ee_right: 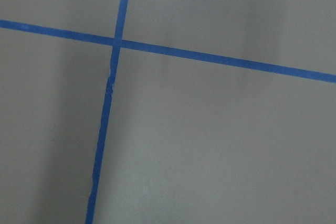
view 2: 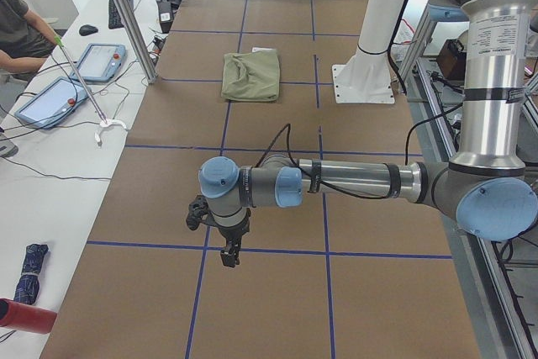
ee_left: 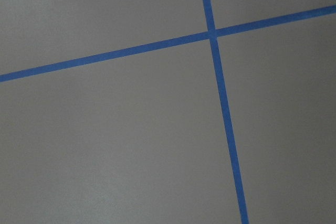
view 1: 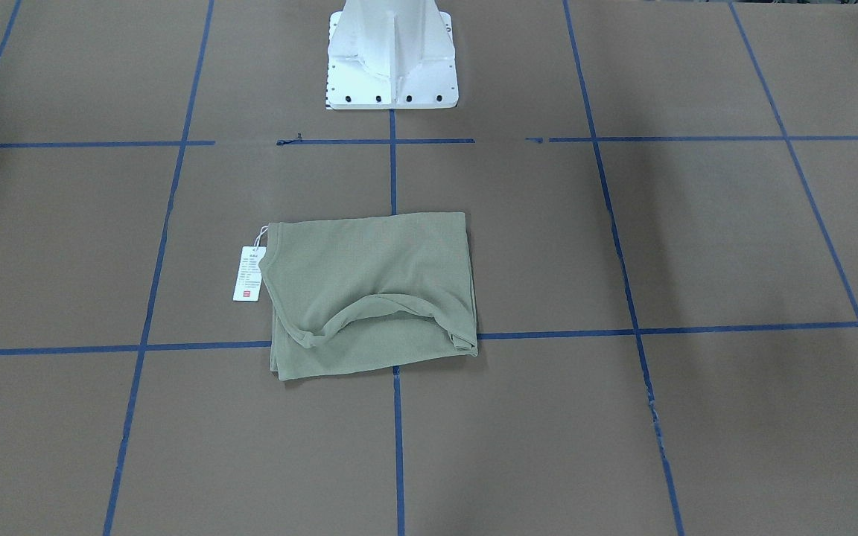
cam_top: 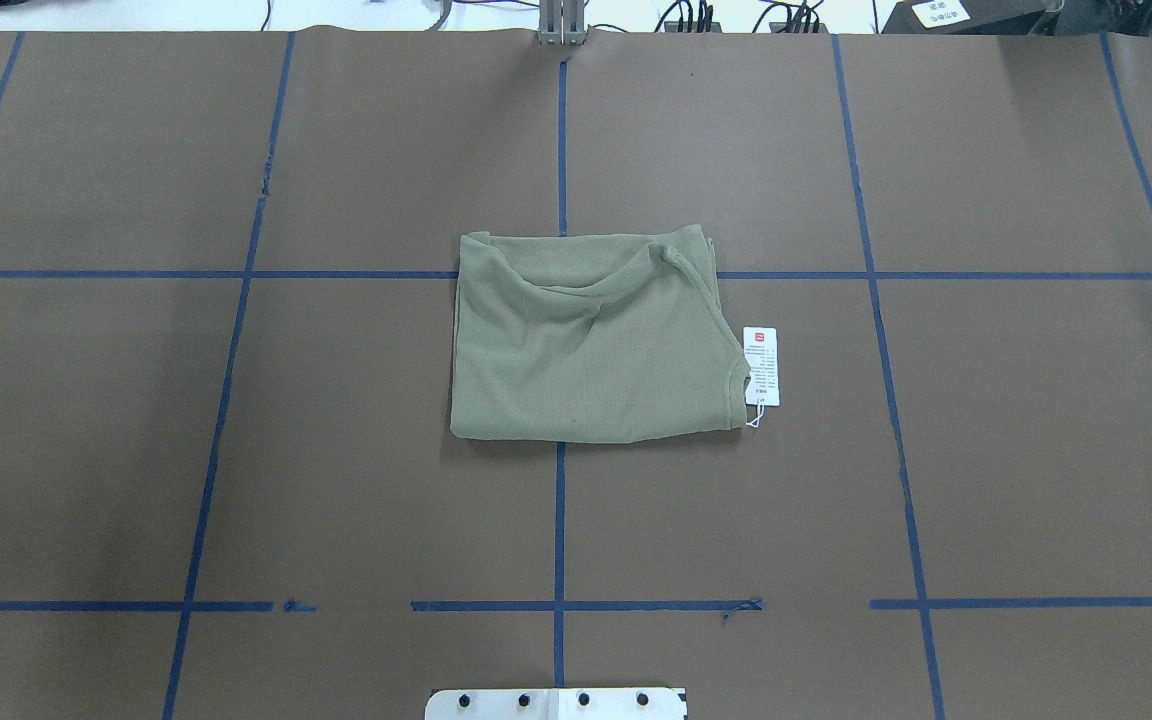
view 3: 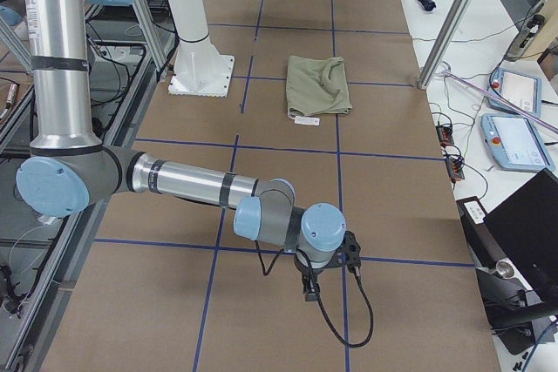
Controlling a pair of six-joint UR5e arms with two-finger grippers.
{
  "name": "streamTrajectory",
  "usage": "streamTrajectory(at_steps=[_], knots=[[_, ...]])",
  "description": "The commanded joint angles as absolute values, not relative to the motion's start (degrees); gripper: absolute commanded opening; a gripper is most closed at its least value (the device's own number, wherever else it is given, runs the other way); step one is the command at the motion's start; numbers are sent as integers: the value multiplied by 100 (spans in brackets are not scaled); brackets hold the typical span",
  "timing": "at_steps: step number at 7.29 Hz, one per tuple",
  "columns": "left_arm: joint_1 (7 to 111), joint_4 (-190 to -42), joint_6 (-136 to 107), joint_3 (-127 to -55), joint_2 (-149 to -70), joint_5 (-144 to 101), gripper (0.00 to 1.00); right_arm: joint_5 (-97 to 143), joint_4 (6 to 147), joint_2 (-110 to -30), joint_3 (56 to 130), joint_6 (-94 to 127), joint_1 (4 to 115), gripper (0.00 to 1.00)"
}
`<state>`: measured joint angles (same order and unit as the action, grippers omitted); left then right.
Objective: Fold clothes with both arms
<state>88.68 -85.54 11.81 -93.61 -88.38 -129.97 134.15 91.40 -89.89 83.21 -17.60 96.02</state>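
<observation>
On the brown, blue-taped table point(cam_top: 136, 450) the folded sage-green shirt point(cam_top: 586, 340) lies at the centre, with its hang tag point(cam_top: 762, 366) at its 3 o'clock from overhead. The left gripper point(view 2: 229, 254) and right gripper point(view 3: 309, 289) hang well apart from it, since folding seems finished. Whether their fingers are open I cannot tell.

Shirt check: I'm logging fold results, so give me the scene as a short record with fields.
shirt: green, folded into a rough rectangle, central on the table, loose ridge near far edge
tag: white, flat beside the shirt's right edge
left gripper: over bare table, away from shirt; open or shut unclear
right gripper: likewise, at the opposite end
</observation>
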Motion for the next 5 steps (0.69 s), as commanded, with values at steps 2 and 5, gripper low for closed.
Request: streamTrajectory(at_steps=[2, 5], knots=[[8868, -8543, 1178, -9387, -8842, -12990, 100, 13351, 9114, -9026, 9243, -240, 9537, 100], [8868, -8543, 1160, -9396, -8859, -12990, 100, 13368, 8957, -9044, 9325, 17, 9089, 100]])
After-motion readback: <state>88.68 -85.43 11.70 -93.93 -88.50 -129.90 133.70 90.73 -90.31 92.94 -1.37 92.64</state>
